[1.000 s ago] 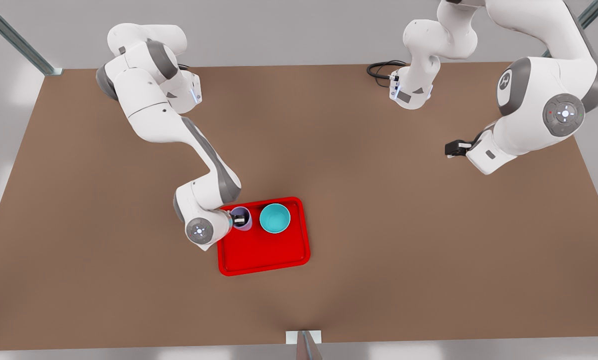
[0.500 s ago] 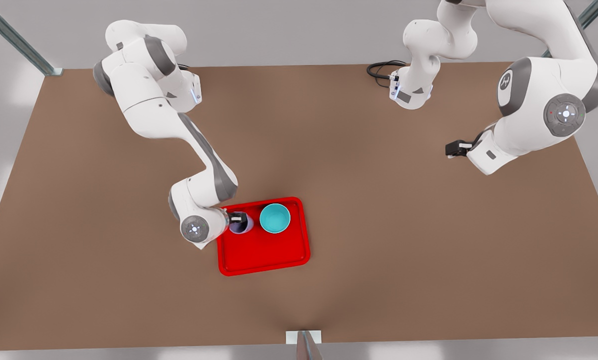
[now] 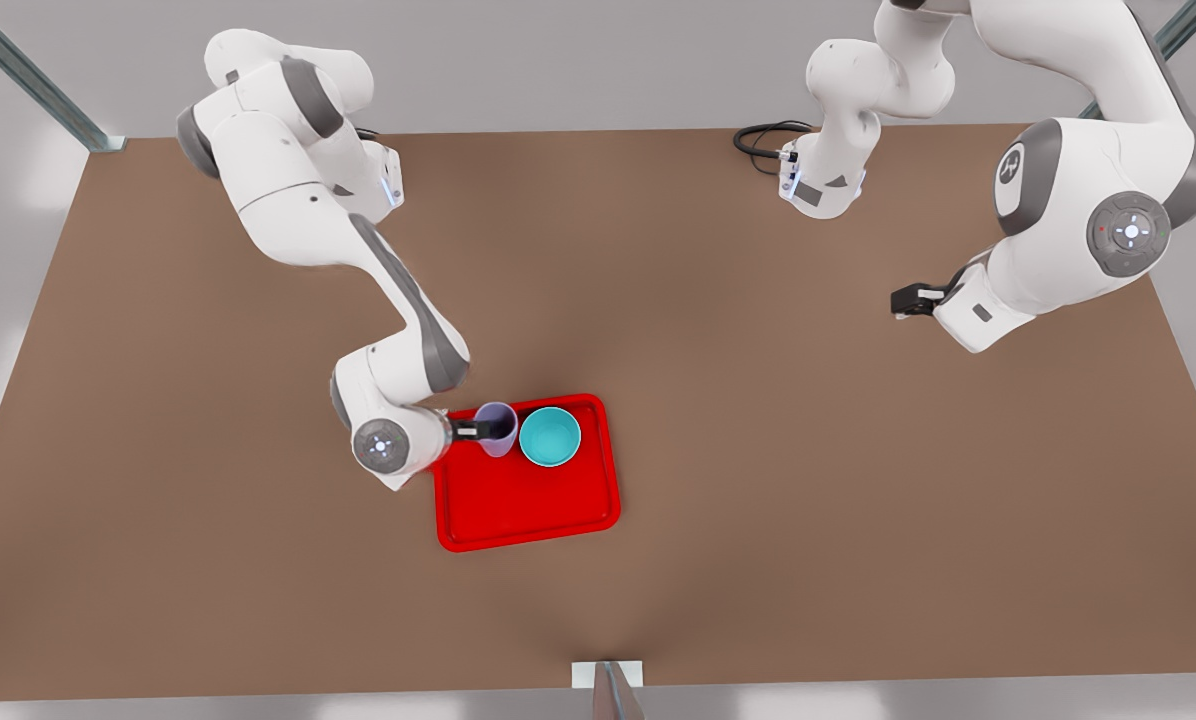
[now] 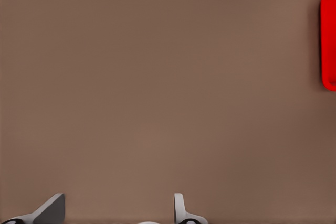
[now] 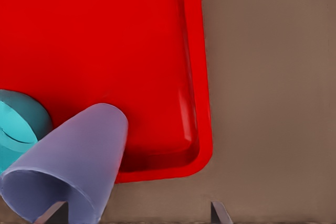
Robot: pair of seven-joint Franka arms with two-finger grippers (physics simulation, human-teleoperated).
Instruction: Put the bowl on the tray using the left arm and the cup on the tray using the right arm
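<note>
The red tray [image 3: 528,500] lies on the brown table, near its middle in the front view. On it the teal bowl [image 3: 550,436] and the lavender cup [image 3: 496,428] stand side by side, almost touching. My right gripper [image 3: 466,431] hovers at the tray's edge on the front view's left, open, one finger close to the cup's rim. In the right wrist view the cup [image 5: 73,161] lies beside one fingertip [image 5: 55,211], next to the bowl [image 5: 18,124] on the tray [image 5: 131,35]. My left gripper [image 3: 908,298] waits open far off at the front view's right, over bare table [image 4: 115,211].
A black cable [image 3: 763,138] coils by the arm base at the back of the table. A corner of the tray [image 4: 329,35] is seen in the left wrist view. A small white bracket [image 3: 606,674] sits at the table's front edge.
My right gripper has drawn back toward the front view's left and off the cup. The cup now stands a little nearer the bowl. The left arm has barely moved.
</note>
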